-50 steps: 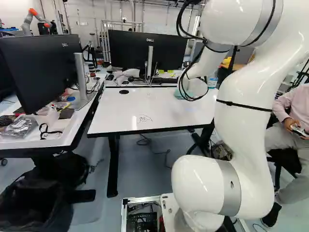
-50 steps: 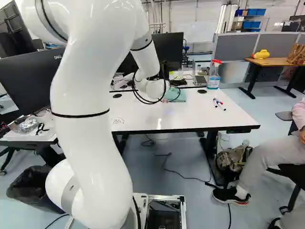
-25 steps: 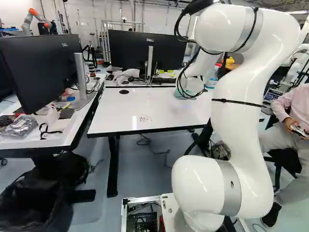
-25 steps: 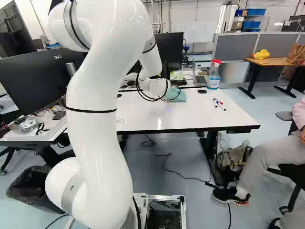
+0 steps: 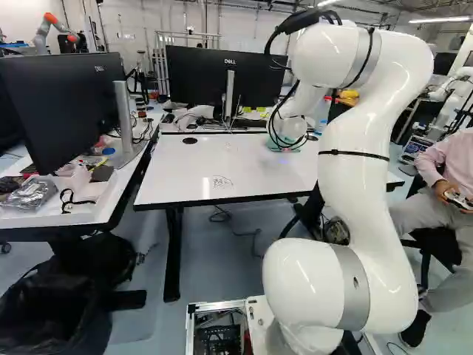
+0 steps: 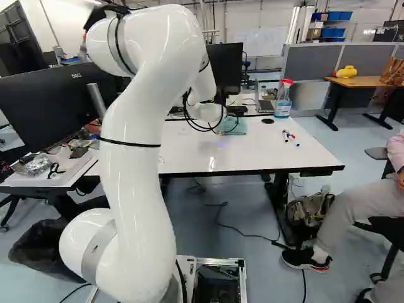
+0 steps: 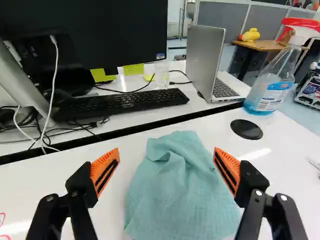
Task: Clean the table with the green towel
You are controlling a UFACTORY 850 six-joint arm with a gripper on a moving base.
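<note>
In the left base view my gripper [image 5: 284, 148] is small and partly hidden by the wrist and cables, over the far part of the white table [image 5: 244, 166]. The green towel [image 6: 235, 126] lies there, rumpled, near the table's back edge. Seen from the wrist, my gripper [image 7: 167, 162] stands open, its orange-padded fingers wide apart. Between and beyond them the towel [image 7: 175, 192] spreads on the tabletop, with a raised fold at its far end. Nothing is gripped. A small scribble [image 5: 222, 181] marks the table.
A spray bottle [image 7: 272, 85] stands beyond the towel, beside a laptop [image 7: 205, 62]. A keyboard [image 7: 122, 103] and monitor [image 7: 95, 25] sit behind the table gap. Several markers [image 6: 290, 137] lie on the tabletop. Another robot [image 5: 451, 96] stands at the right.
The arm's upper part has swung leftward in the left base view and rightward in the right base view. Its wrist has shifted slightly farther over the table. The base and the towel have stayed put.
</note>
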